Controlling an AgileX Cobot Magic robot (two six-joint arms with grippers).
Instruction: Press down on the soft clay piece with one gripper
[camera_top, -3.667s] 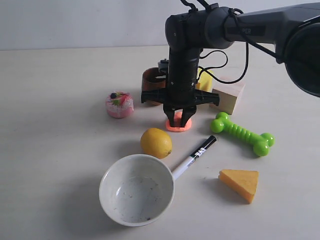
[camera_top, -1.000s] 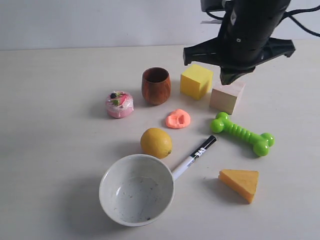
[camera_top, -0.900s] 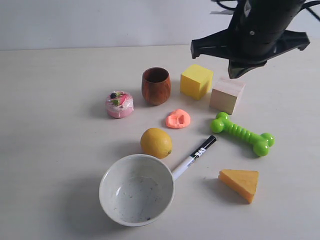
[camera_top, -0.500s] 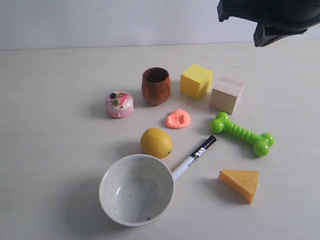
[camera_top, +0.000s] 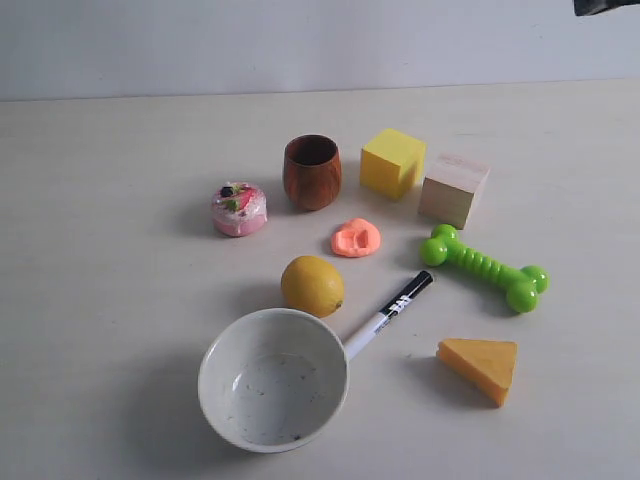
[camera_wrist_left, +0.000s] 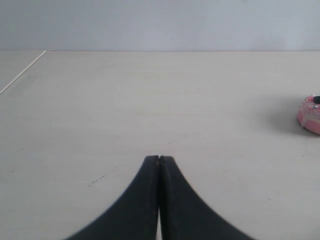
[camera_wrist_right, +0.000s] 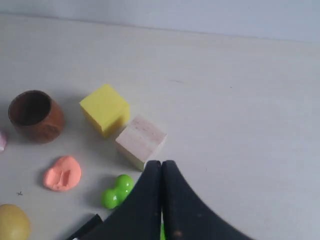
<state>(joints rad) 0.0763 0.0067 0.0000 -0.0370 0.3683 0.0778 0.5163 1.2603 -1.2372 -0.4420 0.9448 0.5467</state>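
The soft clay piece (camera_top: 356, 238) lay flattened and dented near the middle of the counter (camera_top: 100, 300), between a wooden cup (camera_top: 312, 171) toward the far edge and a lemon (camera_top: 312, 285) toward the near edge. A green toy bone (camera_top: 485, 267) lay just beside it on the right-edge side. No end effector hung over the clutter in the exterior view, and the dents suggested the press was already made.

From the left wrist, the left end effector (camera_wrist_left: 159, 158) had its fingers pressed together over bare counter. Only a pink cake toy (camera_wrist_left: 310, 114) showed at the margin. That arm appeared parked well apart from the clay, leaving the job to its partner.

From the right wrist, the right end effector (camera_wrist_right: 161, 162) was likewise pinched closed on nothing, its tips forming one blunt point suited to pushing rather than grasping. It hung high, off to the right of a pale wooden block (camera_wrist_right: 141, 141) and a yellow cube (camera_wrist_right: 105, 109). The clay lay off to one side, untouched, bearing two shallow grooves.
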